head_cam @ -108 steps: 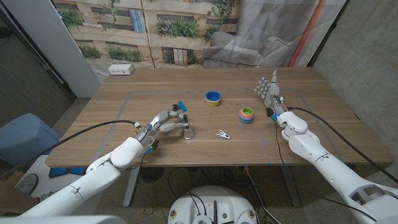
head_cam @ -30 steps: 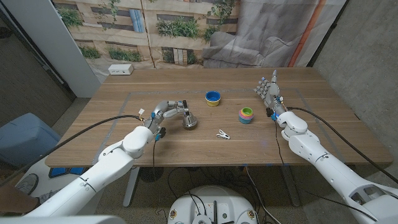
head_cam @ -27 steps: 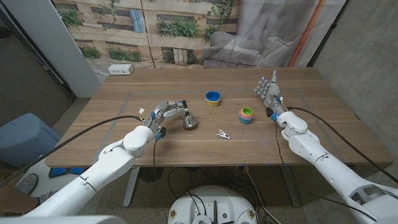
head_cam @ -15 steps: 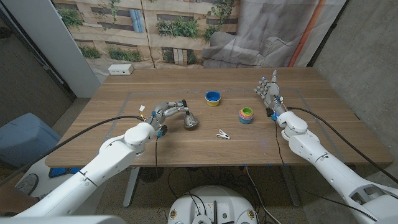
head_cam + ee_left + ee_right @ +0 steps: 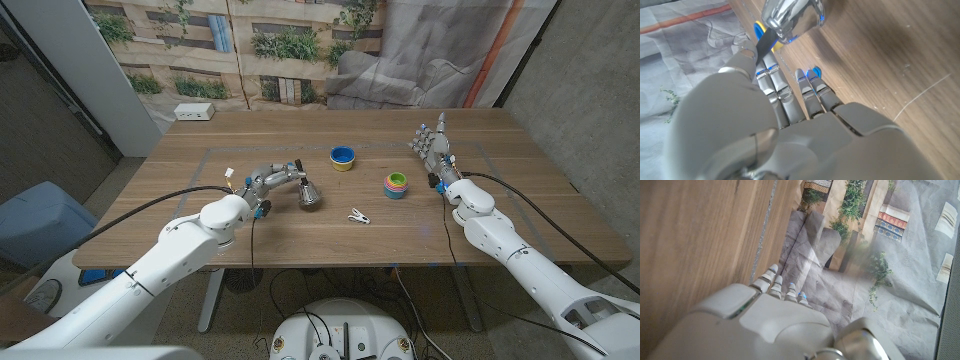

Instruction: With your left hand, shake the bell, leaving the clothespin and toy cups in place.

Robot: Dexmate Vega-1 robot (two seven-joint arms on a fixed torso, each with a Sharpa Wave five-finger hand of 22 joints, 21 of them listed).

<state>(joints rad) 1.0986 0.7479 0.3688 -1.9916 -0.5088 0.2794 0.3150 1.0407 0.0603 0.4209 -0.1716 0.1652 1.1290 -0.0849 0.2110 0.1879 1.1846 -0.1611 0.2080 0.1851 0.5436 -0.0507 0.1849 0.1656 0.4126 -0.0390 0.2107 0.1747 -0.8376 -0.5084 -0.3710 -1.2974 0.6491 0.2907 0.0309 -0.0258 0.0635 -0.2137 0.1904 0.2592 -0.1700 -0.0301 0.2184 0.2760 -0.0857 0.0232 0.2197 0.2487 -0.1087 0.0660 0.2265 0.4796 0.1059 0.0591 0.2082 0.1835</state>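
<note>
One silver bell is held by its black handle in the left hand, tilted above the wooden table, with the clothespin just right, the toy cups farther right, and the right hand held open, fingers apart.

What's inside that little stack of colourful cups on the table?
The stack of cups shows nested rims, pink, orange and blue around a green centre. Anything at the very bottom is covered by the inner cups. Beside it stands the right robot hand, apart from it.
</note>
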